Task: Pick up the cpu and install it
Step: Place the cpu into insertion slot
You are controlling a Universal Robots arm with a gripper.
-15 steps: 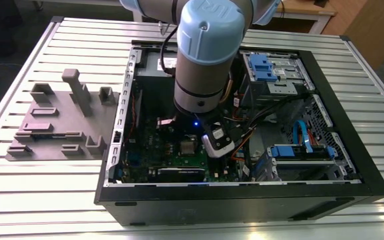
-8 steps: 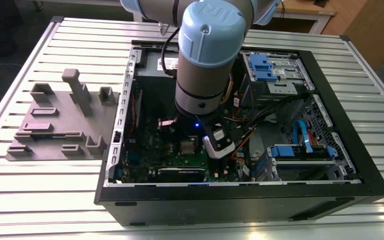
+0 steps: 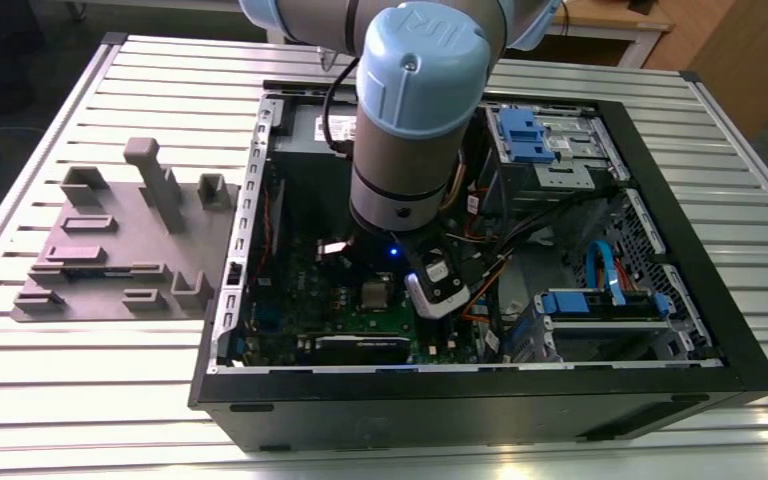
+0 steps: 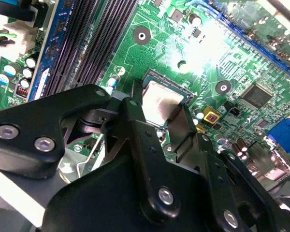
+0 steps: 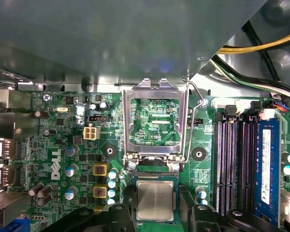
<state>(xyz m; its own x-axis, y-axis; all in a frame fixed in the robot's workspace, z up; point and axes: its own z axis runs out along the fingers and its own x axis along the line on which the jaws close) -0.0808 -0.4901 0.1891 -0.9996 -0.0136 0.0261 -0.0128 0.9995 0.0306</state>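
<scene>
The black pincer [image 4: 159, 108] is straddling the cpu [image 5: 155, 200], a small flat square chip with a pale silvery metal top. Whether it is clamping the chip or standing loose around it, I cannot tell. In both wrist views the cpu is lying level inside the dark rim of its socket, though whether it is fully seated is not showing.

The cpu is looking light, thin and stiff, with a smooth lid that is likely slippery. Its underside and the socket beneath are probably fragile. The safest hold is on two opposite edges, keeping it flat and not pressing on it.

The lid is facing up and away from the board. Being nearly square, the chip has no real long axis, and its edges are running parallel to the black memory slots [image 5: 232, 159]. Any corner mark is too small to tell.

Just beside the cpu, the hinged silvery metal socket frame [image 5: 154, 121] is standing open on the green motherboard [image 5: 63, 145].

In the exterior view, the pale blue arm [image 3: 418, 100] is reaching down into the open black computer case [image 3: 491, 400], which is resting on the slatted metal tabletop [image 3: 91, 400]. A grey plastic fixture [image 3: 104, 250] is lying at the exterior view's left of the case.
</scene>
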